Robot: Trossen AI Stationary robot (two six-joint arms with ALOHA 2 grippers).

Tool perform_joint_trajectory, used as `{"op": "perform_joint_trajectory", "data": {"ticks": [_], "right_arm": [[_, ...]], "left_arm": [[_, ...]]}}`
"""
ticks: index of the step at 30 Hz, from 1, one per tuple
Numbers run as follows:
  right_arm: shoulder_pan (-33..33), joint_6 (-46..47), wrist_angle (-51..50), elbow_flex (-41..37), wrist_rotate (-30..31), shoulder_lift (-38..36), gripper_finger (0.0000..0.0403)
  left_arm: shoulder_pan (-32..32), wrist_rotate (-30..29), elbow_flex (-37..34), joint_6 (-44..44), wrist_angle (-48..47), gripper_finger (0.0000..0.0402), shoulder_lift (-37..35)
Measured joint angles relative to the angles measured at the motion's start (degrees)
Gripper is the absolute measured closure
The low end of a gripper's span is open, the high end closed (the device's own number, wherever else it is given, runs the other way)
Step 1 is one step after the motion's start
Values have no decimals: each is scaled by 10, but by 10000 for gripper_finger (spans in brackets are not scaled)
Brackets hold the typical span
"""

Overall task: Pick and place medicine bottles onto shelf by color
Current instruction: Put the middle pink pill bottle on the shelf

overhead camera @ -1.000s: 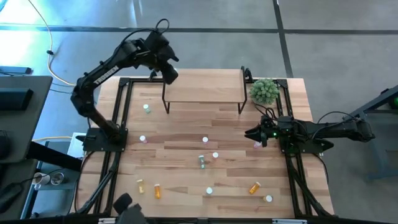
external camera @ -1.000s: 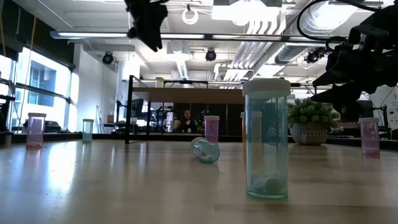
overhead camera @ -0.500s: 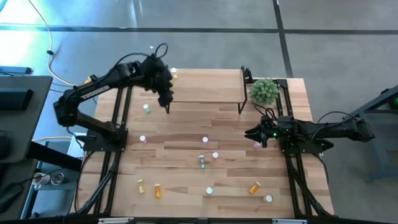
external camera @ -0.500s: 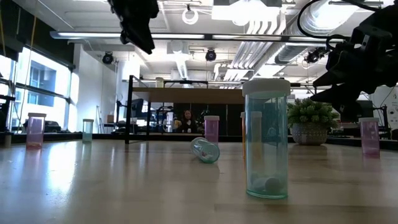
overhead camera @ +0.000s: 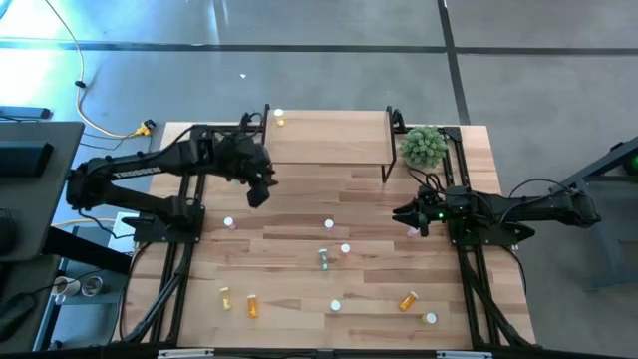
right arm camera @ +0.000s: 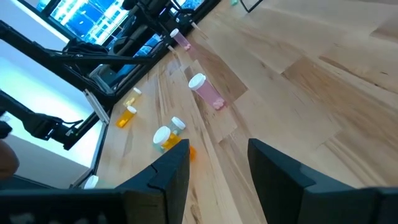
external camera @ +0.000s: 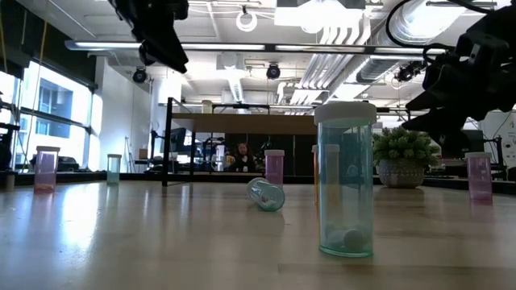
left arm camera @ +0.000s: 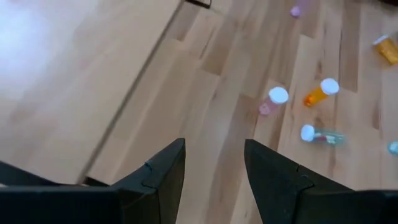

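The shelf (overhead camera: 329, 140) stands at the table's far middle, with one yellow bottle (overhead camera: 279, 120) upright on its far left corner. Several bottles stand or lie on the table in front of it, among them a pink one (overhead camera: 329, 224), a green one on its side (overhead camera: 323, 259) and an orange one (overhead camera: 409, 299). My left gripper (overhead camera: 257, 192) is open and empty, held high in front of the shelf's left end; it also shows in the left wrist view (left arm camera: 214, 146). My right gripper (overhead camera: 401, 213) is open and empty at the right, beside a pink bottle (overhead camera: 413, 232).
A green bushy plant (overhead camera: 424, 147) stands at the shelf's right end. Black frame rails (overhead camera: 189, 199) run along the table's left and right sides. In the low view a tall green bottle (external camera: 347, 181) stands close to the near edge.
My left gripper has drawn back from over the shelf's far left corner toward the table's near edge and a little left, staying high. The yellow bottle, which the gripper covered before, now shows on the shelf. My right arm has kept still.
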Motion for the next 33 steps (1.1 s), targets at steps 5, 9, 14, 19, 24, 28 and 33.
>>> {"op": "perform_joint_trajectory", "data": {"ticks": [5, 9, 14, 19, 24, 28, 33], "right_arm": [[0, 5, 2, 0, 0, 0, 249], [0, 13, 5, 0, 1, 0, 249], [0, 25, 11, 0, 32, 0, 249], [0, 33, 79, 0, 35, 0, 249], [0, -13, 156, 4, 39, 0, 249], [0, -65, 147, 40, 50, 12, 249], [0, -155, 122, 107, 50, 60, 249]], "left_arm": [[-39, -1, -48, -35, 43, 245, -15], [-70, -30, -77, -49, 63, 245, -17], [-103, -89, -114, -74, 84, 245, -17], [-127, -103, -142, -98, 98, 245, -17], [-135, -104, -162, -100, 99, 245, -17], [-134, -105, -169, -100, 95, 245, -17], [-133, -105, -169, -100, 97, 245, -17]]}}
